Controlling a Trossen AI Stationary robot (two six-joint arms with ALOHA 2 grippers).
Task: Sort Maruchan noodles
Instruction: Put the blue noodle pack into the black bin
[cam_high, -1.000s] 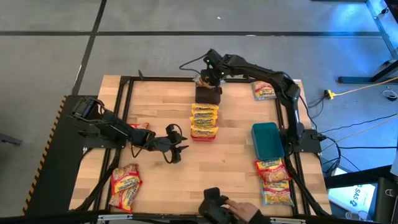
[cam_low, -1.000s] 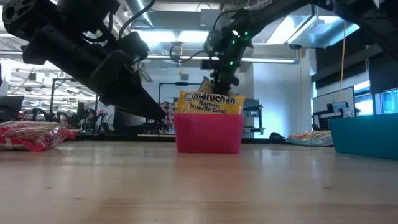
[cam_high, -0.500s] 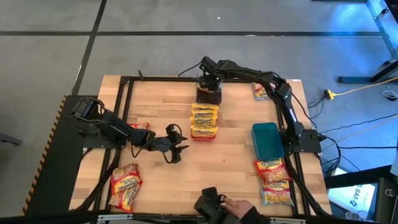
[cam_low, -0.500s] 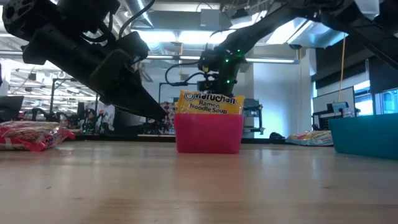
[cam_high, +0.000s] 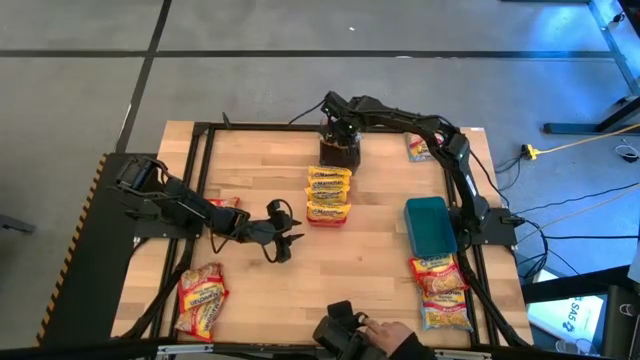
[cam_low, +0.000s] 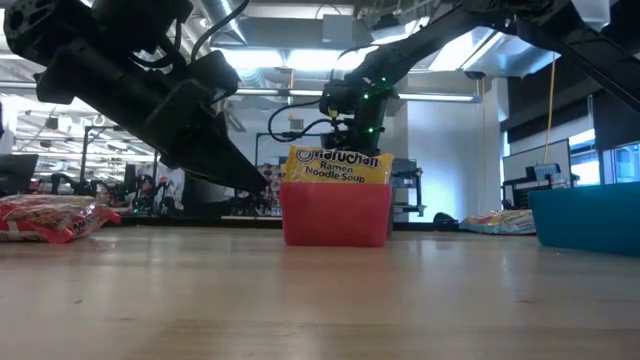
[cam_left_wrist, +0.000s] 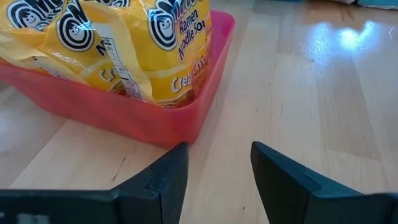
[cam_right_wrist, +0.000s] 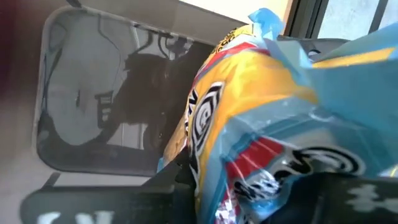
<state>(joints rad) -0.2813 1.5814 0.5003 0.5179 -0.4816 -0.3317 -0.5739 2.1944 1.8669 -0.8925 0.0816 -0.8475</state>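
Note:
My right gripper (cam_high: 336, 136) reaches down over the dark grey bin (cam_high: 338, 154) at the table's far middle, shut on a Maruchan noodles packet (cam_right_wrist: 249, 118), yellow with blue and red markings. The bin's grey inside (cam_right_wrist: 81, 106) lies just beyond the packet. My left gripper (cam_high: 282, 237) hovers open and empty at mid-table, left of the red bin (cam_high: 328, 215), which holds yellow packets (cam_high: 328, 190) standing on edge. My left gripper's fingers (cam_left_wrist: 219, 155) point at the bin's corner (cam_left_wrist: 186, 124). My right gripper pinches the blue-marked packet between its two fingers (cam_right_wrist: 168, 180), which come from above, slanting steeply down. The crinkled blue end (cam_right_wrist: 273, 37) sticks out past the fingers. The packet bulges over the place of contact and hides it. It hangs over the grey bin's inside.
A teal bin (cam_high: 430, 225) stands at the right. Loose packets lie at the near right (cam_high: 440, 290), the far right corner (cam_high: 422, 148) and, in red wrappers, the near left (cam_high: 203, 298). A person's hand (cam_high: 385, 335) holds a dark object at the near edge.
My right gripper has sunk toward the grey bin with the packet, shifting slightly toward the table's near edge and tipping more steeply down. The packet, which was above the bin's far rim, now hangs lower over the bin.

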